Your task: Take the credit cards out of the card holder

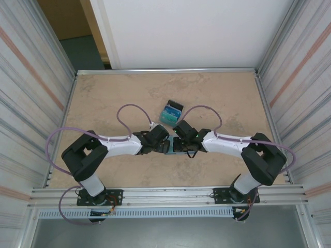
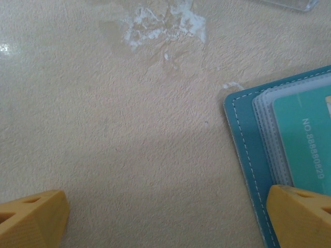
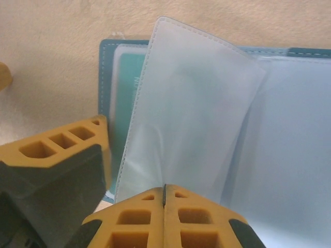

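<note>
The card holder [image 1: 175,146] lies open on the table between both grippers, teal-blue with a paler lining [image 3: 289,134]. A teal-green credit card [image 2: 305,139] with printed digits sits in its left half, also seen as the card [image 3: 126,82] under clear sleeves. My right gripper [image 3: 164,188] is shut on the lower edge of a clear plastic sleeve [image 3: 191,113], which stands lifted off the left half. My left gripper [image 2: 165,206] is open over bare table, its right fingertip [image 2: 300,212] over the holder's left edge [image 2: 247,139].
A small clear tray with a black end [image 1: 170,112] holding teal items stands just behind the grippers; its clear corner [image 2: 289,4] shows past the holder. A white scuff [image 2: 160,23] marks the table. Metal rails and striped walls bound the table.
</note>
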Action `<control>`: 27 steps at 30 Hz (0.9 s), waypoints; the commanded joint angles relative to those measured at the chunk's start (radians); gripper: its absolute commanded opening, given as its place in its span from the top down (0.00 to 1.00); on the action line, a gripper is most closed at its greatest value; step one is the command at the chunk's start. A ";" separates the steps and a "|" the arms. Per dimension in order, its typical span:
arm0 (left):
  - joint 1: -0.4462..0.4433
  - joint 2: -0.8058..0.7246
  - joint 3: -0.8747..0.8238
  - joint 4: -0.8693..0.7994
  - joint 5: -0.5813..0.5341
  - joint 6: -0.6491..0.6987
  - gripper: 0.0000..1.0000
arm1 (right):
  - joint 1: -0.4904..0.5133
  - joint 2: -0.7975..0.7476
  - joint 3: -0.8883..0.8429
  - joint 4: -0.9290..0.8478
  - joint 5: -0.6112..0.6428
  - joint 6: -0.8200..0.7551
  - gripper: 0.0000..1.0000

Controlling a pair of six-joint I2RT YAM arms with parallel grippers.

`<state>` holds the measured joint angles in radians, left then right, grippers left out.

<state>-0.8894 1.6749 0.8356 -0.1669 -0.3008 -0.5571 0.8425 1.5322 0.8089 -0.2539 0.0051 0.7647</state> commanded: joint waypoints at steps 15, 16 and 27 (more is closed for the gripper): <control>-0.008 0.025 0.066 -0.092 -0.020 0.002 0.01 | -0.045 -0.240 -0.119 -0.119 0.227 0.114 0.69; -0.012 0.030 0.079 -0.100 -0.025 0.005 0.01 | -0.052 -0.255 -0.124 -0.124 0.232 0.113 0.68; -0.071 0.071 0.219 -0.147 -0.044 0.060 0.01 | -0.121 -0.392 -0.161 -0.171 0.253 0.091 0.64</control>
<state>-0.9451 1.7351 1.0134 -0.2806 -0.3225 -0.5285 0.7338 1.1835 0.6598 -0.3790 0.2169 0.8562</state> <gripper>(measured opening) 0.986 0.359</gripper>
